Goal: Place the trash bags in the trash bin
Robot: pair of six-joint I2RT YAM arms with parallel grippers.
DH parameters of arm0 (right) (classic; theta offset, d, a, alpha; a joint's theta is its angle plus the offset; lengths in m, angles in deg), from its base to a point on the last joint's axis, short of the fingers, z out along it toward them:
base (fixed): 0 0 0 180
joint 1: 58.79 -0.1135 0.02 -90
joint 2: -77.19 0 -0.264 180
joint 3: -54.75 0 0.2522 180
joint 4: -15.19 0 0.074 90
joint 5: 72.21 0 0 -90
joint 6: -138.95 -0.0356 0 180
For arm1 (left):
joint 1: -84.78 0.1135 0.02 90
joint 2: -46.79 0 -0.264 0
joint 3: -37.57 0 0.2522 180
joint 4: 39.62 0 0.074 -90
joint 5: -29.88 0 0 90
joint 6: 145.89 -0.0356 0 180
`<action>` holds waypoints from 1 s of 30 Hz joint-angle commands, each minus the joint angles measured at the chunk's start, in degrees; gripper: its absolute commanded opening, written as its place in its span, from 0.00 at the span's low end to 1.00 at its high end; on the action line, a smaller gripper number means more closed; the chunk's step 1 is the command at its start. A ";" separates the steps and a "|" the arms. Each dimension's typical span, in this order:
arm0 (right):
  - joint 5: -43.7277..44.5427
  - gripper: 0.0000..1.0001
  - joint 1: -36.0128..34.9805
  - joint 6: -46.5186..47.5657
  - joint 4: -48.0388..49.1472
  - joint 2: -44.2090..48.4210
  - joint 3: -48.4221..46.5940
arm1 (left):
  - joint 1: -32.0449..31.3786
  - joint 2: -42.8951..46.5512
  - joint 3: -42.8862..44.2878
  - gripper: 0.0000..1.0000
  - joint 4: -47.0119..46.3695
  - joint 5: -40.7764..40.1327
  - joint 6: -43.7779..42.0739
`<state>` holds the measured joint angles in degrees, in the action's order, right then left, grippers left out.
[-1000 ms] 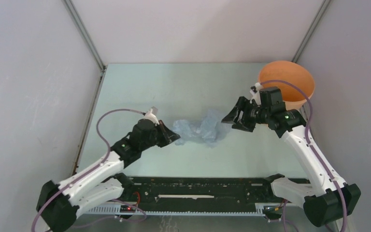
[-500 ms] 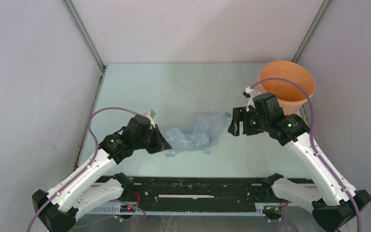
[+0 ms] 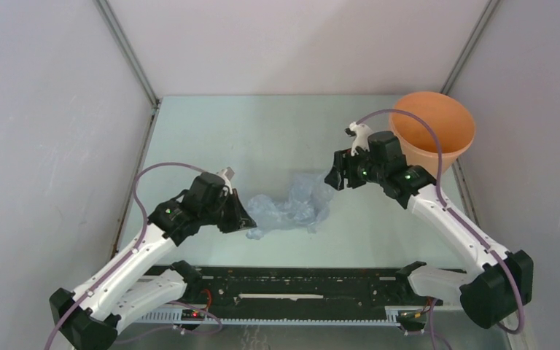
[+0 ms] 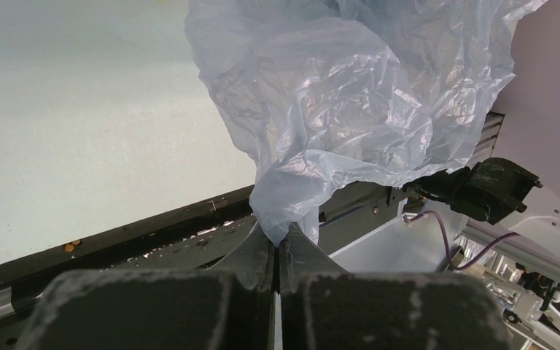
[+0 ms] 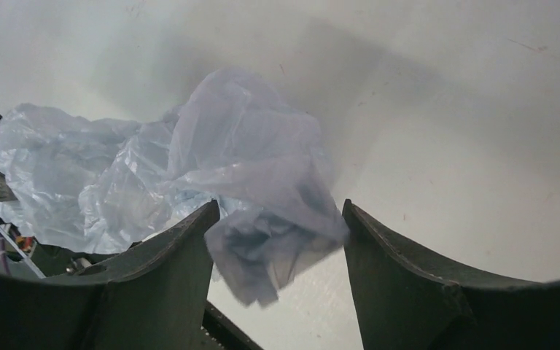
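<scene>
While the left gripper [image 4: 278,242] pinches one end of the trash bag [image 3: 292,208], which lies mid-desk [image 3: 262,131], the right gripper [image 5: 281,215] hangs spread at its other end. Grasping is in hand, I judge. Next it must close, then carry the bag to the trash bin [image 3: 448,154] in the far right corner.

The trash bag [image 4: 350,102] is thin, glossy, wrinkled plastic film; the trash bin [image 3: 448,124] is smooth, matt orange plastic; the table [image 3: 262,131] looks smooth, matt.
</scene>
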<state>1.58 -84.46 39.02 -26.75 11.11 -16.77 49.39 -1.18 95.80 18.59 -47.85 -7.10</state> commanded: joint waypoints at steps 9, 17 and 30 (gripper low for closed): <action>10.10 0.05 -3.64 -0.74 14.62 -2.82 -0.78 | 7.40 -0.42 5.00 0.00 -0.93 1.84 -1.49; 22.80 0.00 -9.01 4.61 -3.33 -8.95 -48.29 | 11.98 -28.44 64.77 0.00 -0.84 -5.44 -10.54; 21.86 0.00 -14.13 -2.90 2.85 6.22 -1.37 | 5.42 -9.96 0.57 0.00 -12.26 -4.05 8.51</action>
<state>24.93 -100.05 44.77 -7.34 23.98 -31.55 53.65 -5.79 121.65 1.76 -59.63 -11.82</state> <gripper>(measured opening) 0.010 0.009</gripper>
